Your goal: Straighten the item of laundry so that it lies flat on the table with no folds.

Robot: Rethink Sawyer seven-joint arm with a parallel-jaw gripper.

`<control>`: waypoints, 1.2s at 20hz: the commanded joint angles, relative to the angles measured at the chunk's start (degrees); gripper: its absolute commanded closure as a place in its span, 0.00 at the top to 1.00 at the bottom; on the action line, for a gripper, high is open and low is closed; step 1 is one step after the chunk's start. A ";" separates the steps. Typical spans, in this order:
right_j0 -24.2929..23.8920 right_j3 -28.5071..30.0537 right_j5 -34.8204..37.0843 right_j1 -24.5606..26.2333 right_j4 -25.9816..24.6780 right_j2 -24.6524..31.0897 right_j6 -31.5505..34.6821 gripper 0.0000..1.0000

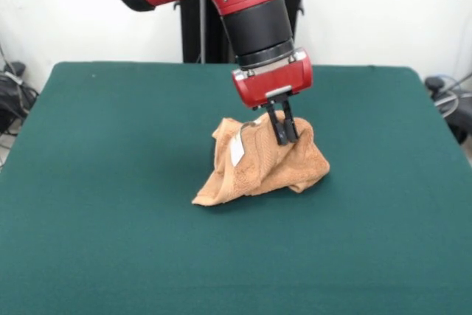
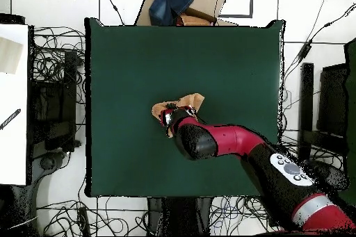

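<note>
The item of laundry [image 1: 258,164], an orange-tan towel with a white label [image 1: 237,151], sits bunched in a peaked heap near the middle of the dark green table [image 1: 110,182]. My gripper [image 1: 284,136] comes down from above onto the heap's top right, its black fingers [image 1: 280,127] close together and pinching the cloth there, which rises to a peak at them. In the overhead view the towel [image 2: 189,101] shows partly beside the arm's red and black wrist [image 2: 191,133], which covers the gripper and the rest of the cloth.
A cardboard box with blue cloth [image 2: 182,3] sits beyond the table's far edge in the overhead view. Cables [image 2: 52,64] lie on the floor around the table, and a white surface [image 2: 12,102] stands at the left.
</note>
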 commanded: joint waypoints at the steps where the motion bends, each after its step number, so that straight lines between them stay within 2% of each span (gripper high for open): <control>1: 1.21 0.46 -0.05 0.12 -1.94 2.33 4.58 0.00; 5: 2.55 -1.84 -2.84 4.29 -4.47 -0.14 3.95 0.00; 11: 0.68 -1.67 -2.51 5.91 -4.09 1.56 3.54 0.00; 12: 0.37 -1.65 -2.23 6.06 -3.95 1.97 3.35 1.00; 24: 0.45 -1.16 -1.56 4.36 -2.94 2.40 3.75 1.00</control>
